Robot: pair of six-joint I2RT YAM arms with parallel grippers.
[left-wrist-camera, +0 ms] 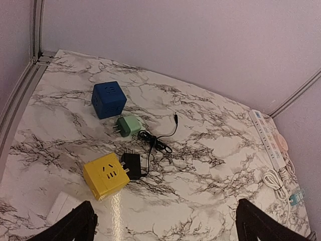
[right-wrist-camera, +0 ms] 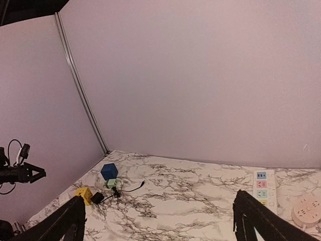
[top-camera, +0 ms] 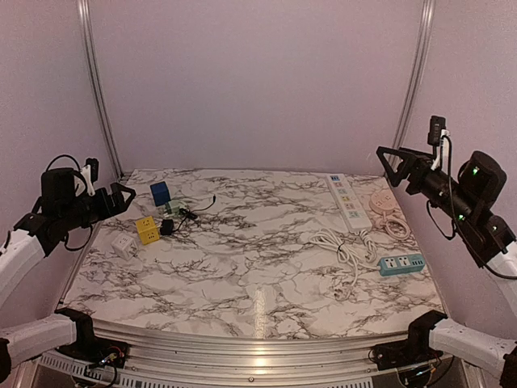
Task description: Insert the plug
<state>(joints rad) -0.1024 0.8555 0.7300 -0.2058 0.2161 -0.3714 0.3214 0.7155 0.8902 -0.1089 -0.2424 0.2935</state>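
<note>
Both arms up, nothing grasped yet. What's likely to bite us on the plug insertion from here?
1. The black plug lies close beside the yellow cube socket, so the open left gripper has little finger room on that side and may knock the cube.
2. The plug's thin cable loops past the green adapter; lifting could drag it.
3. The cube sits loose on the table; the insertion push could slide it unless braced.

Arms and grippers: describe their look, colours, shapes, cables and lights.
The left arm and right arm have white links and black joints. The left gripper and right gripper are black, with triangular finger frames. Black cables loop over the left wrist; another runs from a black module above the right wrist. Green lights glow on the right arm. No markings are legible.
</note>
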